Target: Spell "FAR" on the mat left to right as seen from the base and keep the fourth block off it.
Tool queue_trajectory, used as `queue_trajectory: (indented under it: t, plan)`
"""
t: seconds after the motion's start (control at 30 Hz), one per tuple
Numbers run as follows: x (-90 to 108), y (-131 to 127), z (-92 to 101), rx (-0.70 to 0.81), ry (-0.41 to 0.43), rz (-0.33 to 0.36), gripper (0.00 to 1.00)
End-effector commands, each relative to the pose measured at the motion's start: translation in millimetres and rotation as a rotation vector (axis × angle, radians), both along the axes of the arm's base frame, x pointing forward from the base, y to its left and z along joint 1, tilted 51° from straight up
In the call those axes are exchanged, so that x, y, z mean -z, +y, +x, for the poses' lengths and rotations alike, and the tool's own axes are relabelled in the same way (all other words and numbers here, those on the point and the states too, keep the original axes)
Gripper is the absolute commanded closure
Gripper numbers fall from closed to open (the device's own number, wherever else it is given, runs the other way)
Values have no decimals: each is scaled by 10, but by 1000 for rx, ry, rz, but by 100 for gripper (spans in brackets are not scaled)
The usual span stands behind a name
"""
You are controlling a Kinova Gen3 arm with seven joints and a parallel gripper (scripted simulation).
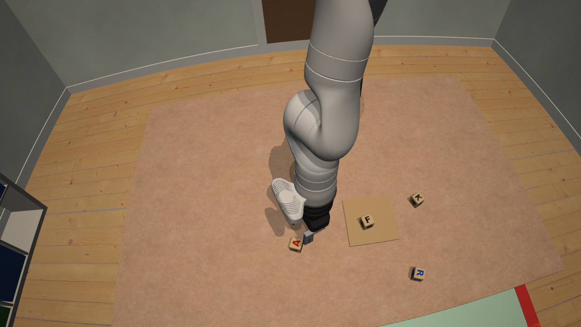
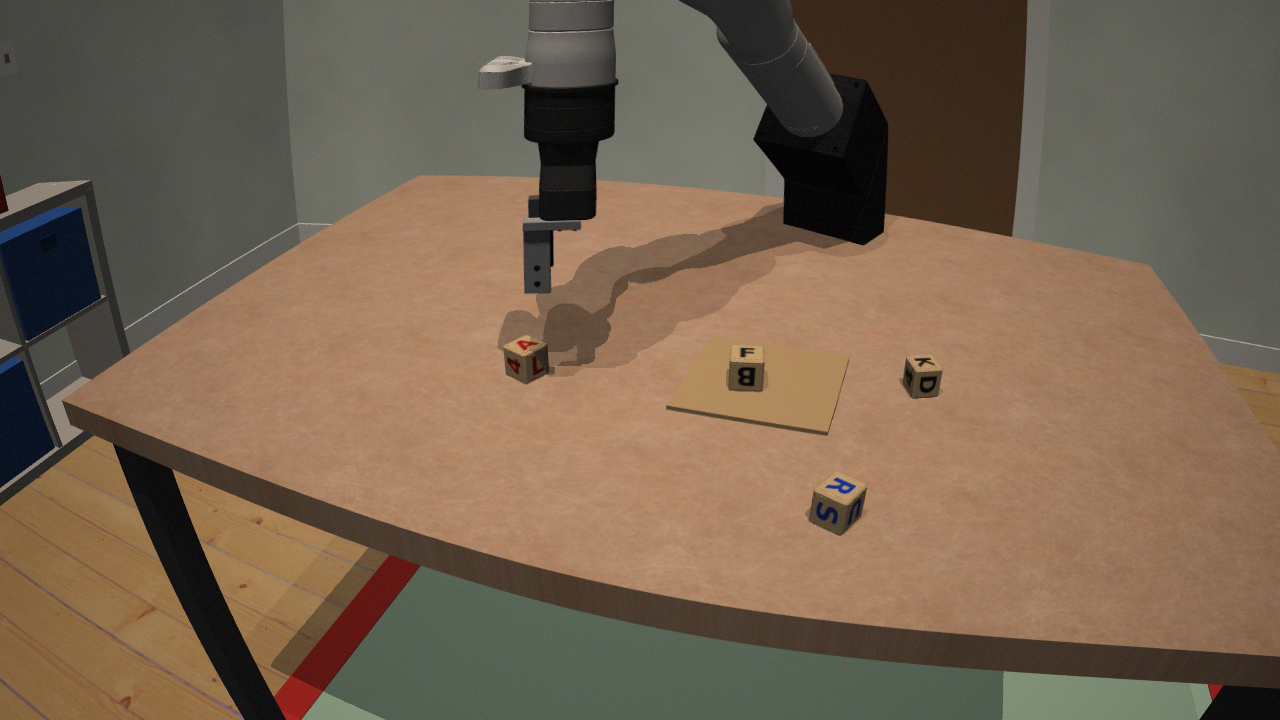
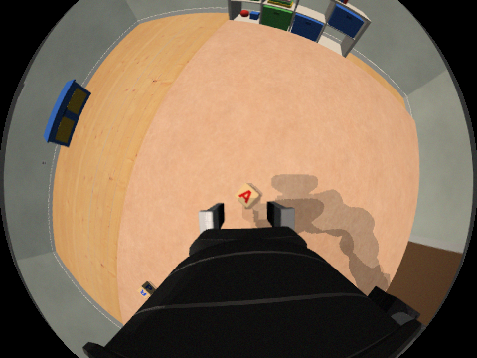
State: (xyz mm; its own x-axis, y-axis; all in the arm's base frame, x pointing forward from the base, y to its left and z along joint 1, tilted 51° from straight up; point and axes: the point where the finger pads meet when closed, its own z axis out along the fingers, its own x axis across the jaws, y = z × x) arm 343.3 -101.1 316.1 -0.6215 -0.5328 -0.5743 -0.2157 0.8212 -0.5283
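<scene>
The tan mat [image 1: 373, 218] lies on the table, also in the exterior view [image 2: 760, 383]. The F block [image 1: 366, 221] [image 2: 745, 367] sits on the mat. The A block [image 1: 295, 244] [image 2: 525, 358] with a red letter lies on the table left of the mat. In the wrist view the A block [image 3: 248, 195] shows between and just beyond my fingertips. My gripper [image 2: 537, 264] is open and empty, hanging well above the A block; it also shows in the wrist view [image 3: 245, 215]. The R block [image 1: 417, 273] [image 2: 837, 503] lies near the table's front. The K block [image 1: 416, 199] [image 2: 921, 375] lies off the mat to its right.
The robot's black base [image 2: 827, 161] stands at the far side of the table. A shelf with blue bins [image 2: 44, 268] stands on the floor to the left. The table's front edge is close to the R block.
</scene>
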Motion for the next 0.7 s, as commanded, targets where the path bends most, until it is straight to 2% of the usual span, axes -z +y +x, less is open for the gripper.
queue_trajectory:
  t: [0.0,0.27,0.67]
  plan:
    - [53,55,9,-10,3,14,0]
    - [120,87,14,1,-7,45,0]
    - [137,95,16,3,-10,53,0]
